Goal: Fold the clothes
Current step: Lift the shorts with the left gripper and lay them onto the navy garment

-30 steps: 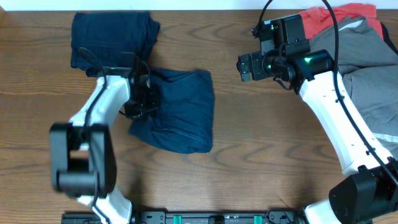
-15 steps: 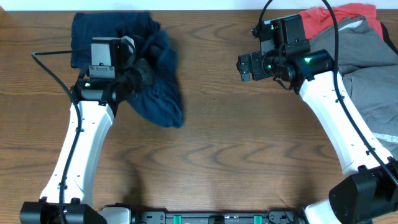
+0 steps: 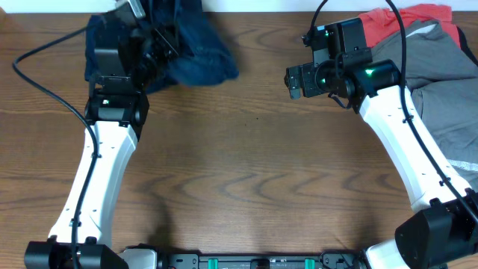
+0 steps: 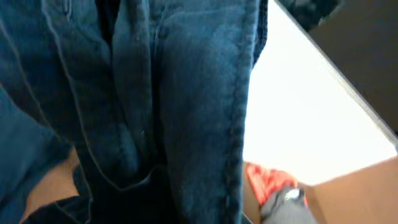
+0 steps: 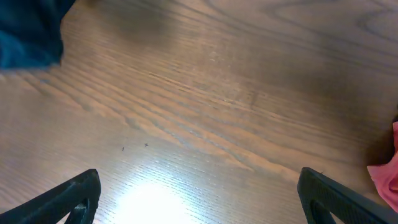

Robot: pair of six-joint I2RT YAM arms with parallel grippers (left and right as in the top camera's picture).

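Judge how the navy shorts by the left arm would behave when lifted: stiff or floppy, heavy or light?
Probably floppy: the navy shorts bunch and droop in soft folds. Likely light, since thin pleats hang loosely in the left wrist view. Raised seams may resist slipping.

The shorts (image 3: 196, 60) are dark navy with matching stitched seams. The table (image 3: 246, 172) is brown with wavy wood grain. The grey garment (image 3: 448, 97) is plain; the red garment (image 3: 422, 13) is coral. The left arm (image 3: 97, 179) and right arm (image 3: 403, 142) are white with black joints.
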